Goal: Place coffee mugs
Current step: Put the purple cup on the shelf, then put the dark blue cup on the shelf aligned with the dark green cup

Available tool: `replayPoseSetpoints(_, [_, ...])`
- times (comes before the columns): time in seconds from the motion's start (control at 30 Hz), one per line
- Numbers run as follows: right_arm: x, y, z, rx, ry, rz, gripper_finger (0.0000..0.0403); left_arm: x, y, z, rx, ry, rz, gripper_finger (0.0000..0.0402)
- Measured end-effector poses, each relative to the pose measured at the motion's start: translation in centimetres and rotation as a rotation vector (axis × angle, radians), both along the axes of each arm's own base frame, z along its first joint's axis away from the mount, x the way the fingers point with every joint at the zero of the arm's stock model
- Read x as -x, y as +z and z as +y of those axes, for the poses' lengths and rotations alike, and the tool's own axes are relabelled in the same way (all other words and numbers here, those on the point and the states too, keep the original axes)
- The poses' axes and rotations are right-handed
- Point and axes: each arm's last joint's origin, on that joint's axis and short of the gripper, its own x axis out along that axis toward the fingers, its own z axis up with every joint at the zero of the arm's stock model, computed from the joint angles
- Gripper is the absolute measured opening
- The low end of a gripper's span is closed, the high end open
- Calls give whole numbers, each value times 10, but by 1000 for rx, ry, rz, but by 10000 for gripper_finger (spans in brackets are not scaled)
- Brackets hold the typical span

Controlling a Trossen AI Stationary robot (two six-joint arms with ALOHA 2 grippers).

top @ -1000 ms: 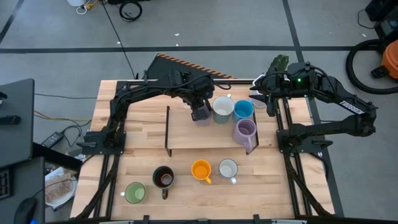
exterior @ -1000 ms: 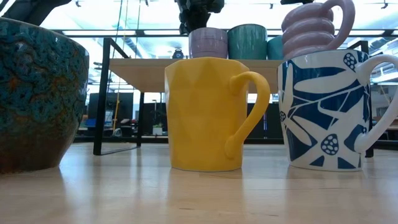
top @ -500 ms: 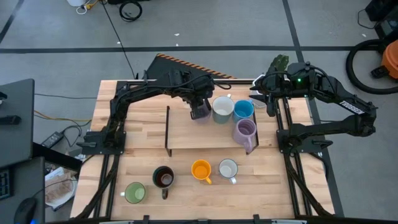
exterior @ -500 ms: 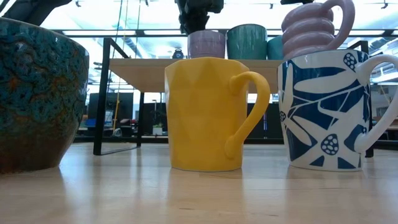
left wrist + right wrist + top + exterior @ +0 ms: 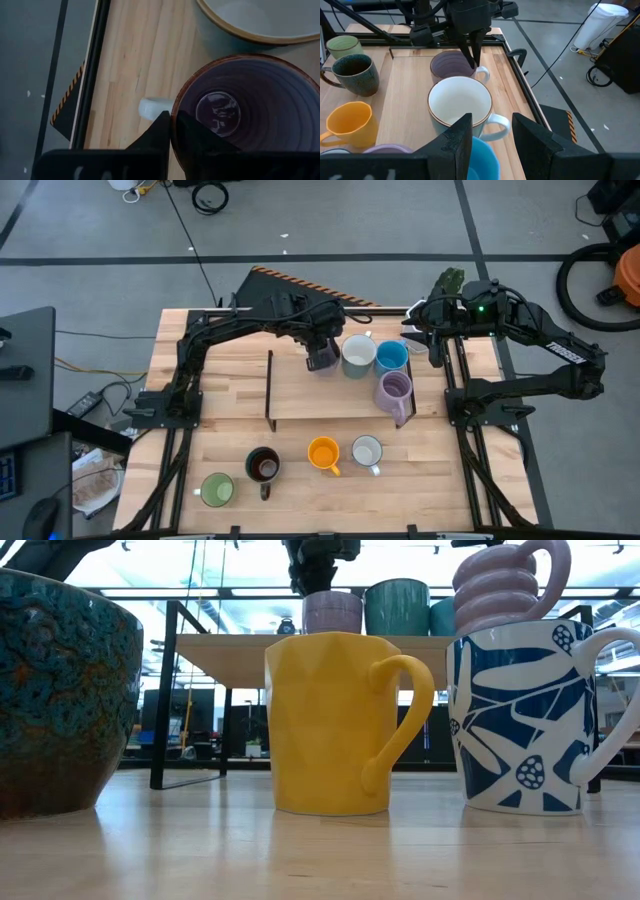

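On the raised wooden shelf (image 5: 300, 395) stand a purple mug (image 5: 322, 363), a white mug (image 5: 358, 356), a blue mug (image 5: 391, 357) and a ribbed lavender mug (image 5: 394, 390). My left gripper (image 5: 322, 354) is over the purple mug at the shelf's far side and is shut on its rim. An orange mug (image 5: 323, 452), a white mug with blue pattern (image 5: 366, 451), a dark mug (image 5: 263, 466) and a green mug (image 5: 216, 489) sit upright on the table nearer me. My right gripper (image 5: 492, 145) hovers open by the shelf's far right corner, touching nothing. My left gripper pinches the purple mug's rim (image 5: 173, 117) beside its pale handle (image 5: 152, 108), one finger (image 5: 192, 137) inside the cup and the other finger (image 5: 159, 137) outside. It comes from above, pointing down. The mug (image 5: 333, 612) is upright with its base at the shelf top.
The shelf stands on dark metal legs (image 5: 162, 700), with open space under it. Its near left part is bare wood. A cactus planter (image 5: 448, 280) sits past the table's far right corner. The arm frames run along both table sides.
My left gripper, still shut on the purple mug's rim, has eased a little toward the far edge of the shelf, and the mug has gone with it, staying upright.
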Motion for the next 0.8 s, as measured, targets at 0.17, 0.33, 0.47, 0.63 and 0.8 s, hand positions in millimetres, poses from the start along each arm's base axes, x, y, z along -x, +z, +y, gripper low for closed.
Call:
replayPoseSetpoints(0.17, [0,0,0,0,0,0,146,-1,-1,0,-7,3,0,44])
replayPoseSetpoints(0.33, [0,0,0,0,0,0,146,-2,0,0,-10,8,-18,59])
replayPoseSetpoints(0.47, [0,0,0,0,0,0,146,-2,0,0,-5,10,-22,71])
replayPoseSetpoints(0.63, [0,0,0,0,0,0,146,-2,0,0,2,19,-27,90])
replayPoseSetpoints(0.8, [0,0,0,0,0,0,146,-3,0,-1,5,24,-29,120])
